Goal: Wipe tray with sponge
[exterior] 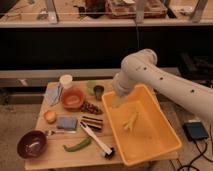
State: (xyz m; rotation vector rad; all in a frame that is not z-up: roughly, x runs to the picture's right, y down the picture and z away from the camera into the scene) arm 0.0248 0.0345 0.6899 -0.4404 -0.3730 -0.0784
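Observation:
A big yellow tray (165, 145) lies on the right half of the wooden table (55, 159). A pale yellow piece (131, 121) lies in its middle. My gripper (118, 100), at the end of the white arm (150, 75), hangs over the tray's far left corner, well above the rim. A blue-grey sponge (66, 123) lies on the table left of the tray, apart from the gripper.
Left of the tray are a white cup (66, 80), an orange bowl (72, 98), a dark cup (99, 91), a dark bar (91, 122), a brush (97, 141), a green pepper (77, 145) and a maroon bowl (32, 144). A dark device (195, 131) lies on the floor at right.

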